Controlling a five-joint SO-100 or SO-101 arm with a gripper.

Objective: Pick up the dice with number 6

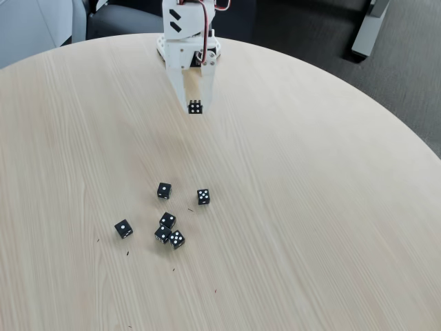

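The dice with number 6, a small black cube with white pips in two rows, sits between the tips of my white gripper near the table's far edge in the fixed view. The gripper reaches down from the arm base at the top and is shut on this die. A white finger flanks the die on the left and another on the right. I cannot tell how high the die hangs over the wood.
Several other black dice lie on the round light-wood table nearer the camera: one, one, one, and a tight cluster of three. Dark floor lies beyond the table's right rim.
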